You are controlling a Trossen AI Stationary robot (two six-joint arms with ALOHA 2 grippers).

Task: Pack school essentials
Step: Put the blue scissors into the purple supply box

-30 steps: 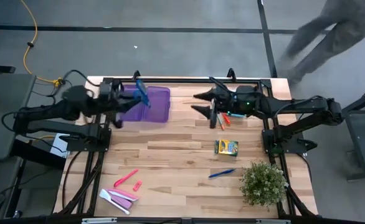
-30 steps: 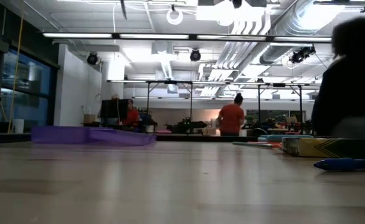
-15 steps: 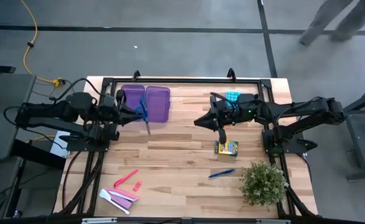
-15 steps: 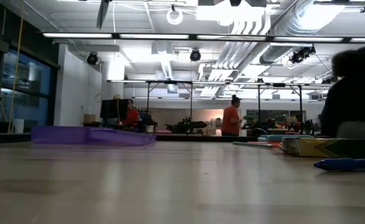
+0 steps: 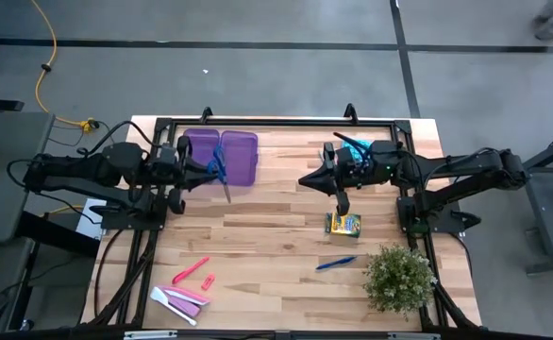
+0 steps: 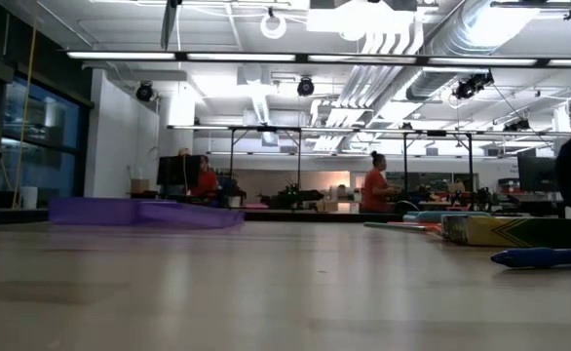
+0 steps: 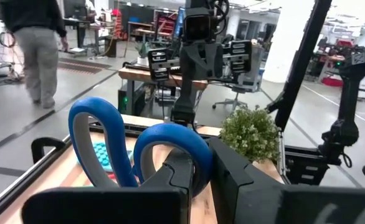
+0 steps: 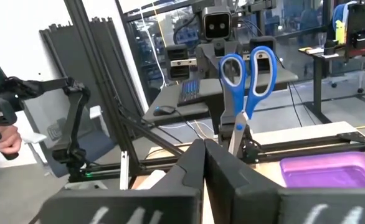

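Note:
Blue-handled scissors (image 5: 220,170) hang high over the table beside the open purple box (image 5: 243,156), with my left gripper (image 5: 201,170) shut on them. My right gripper (image 5: 302,179) is shut, level and pointing toward the table's left, with nothing showing between its fingers (image 8: 204,149). The yellow-green crayon box (image 5: 343,224), blue pen (image 5: 336,263), pink marker (image 5: 191,271), small pink piece (image 5: 208,281) and stationery pieces (image 5: 177,299) lie flat on the table. The pencils (image 6: 395,225) lie at the far right. My left gripper pinches the scissors between its two fingers just below the handle loops (image 7: 170,171). The fingers come level from the table's left and lie across the scissors. The handles (image 8: 248,65) stand up, the blades slant down, and the scissors are lifted clear of the table.
A small bushy green plant (image 5: 399,277) stands at the near right corner. A teal piece (image 5: 355,146) lies by the right arm. The black frame (image 5: 276,121) runs along the far edge. Bare wood (image 5: 258,236) spans the table's middle. People move in the room beyond.
My right gripper has shut and shifted a little toward the near edge. My left gripper has swung the scissors from over the purple box toward the near edge, and their blades now slant down. A person has walked off past the far right corner.

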